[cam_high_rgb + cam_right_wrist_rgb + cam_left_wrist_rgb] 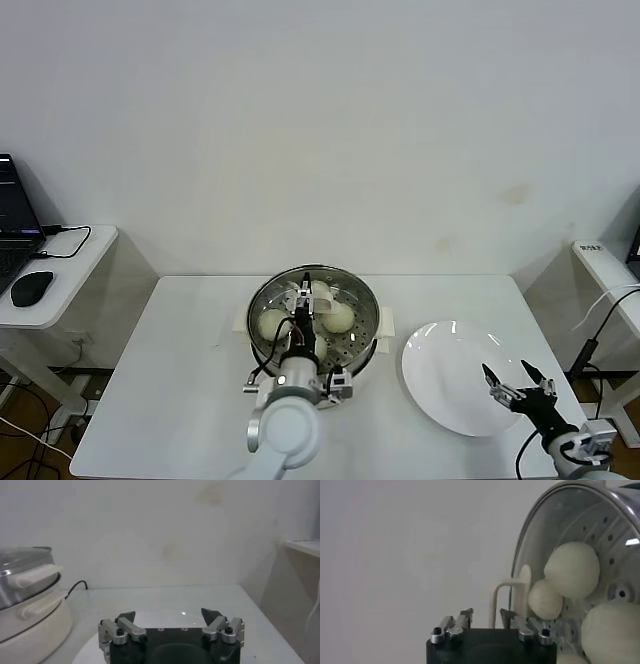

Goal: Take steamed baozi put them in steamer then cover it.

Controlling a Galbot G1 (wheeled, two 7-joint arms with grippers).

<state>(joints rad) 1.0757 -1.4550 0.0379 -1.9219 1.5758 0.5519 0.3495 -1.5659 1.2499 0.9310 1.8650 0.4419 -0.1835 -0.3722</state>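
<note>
The steamer (366, 304) stands at the table's middle, its steel basket on a cream pot base (30, 627). The glass cover (352, 290) lies on it, and the steamed baozi (272, 323) (340, 316) show through the glass. My left gripper (304, 300) hovers over the cover's centre, open. In the left wrist view the cream handle (496, 600) stands between the fingers of the left gripper (486, 616), with a gap on each side, and four baozi (572, 570) (545, 599) (612, 632) lie behind the glass. My right gripper (516, 377) (170, 614) hangs open and empty over the plate's near edge.
A bare white plate (445, 385) lies right of the steamer. A side table with a laptop and a mouse (31, 288) stands at the far left. Another small table (605, 262) and cables are at the far right. A white wall runs behind.
</note>
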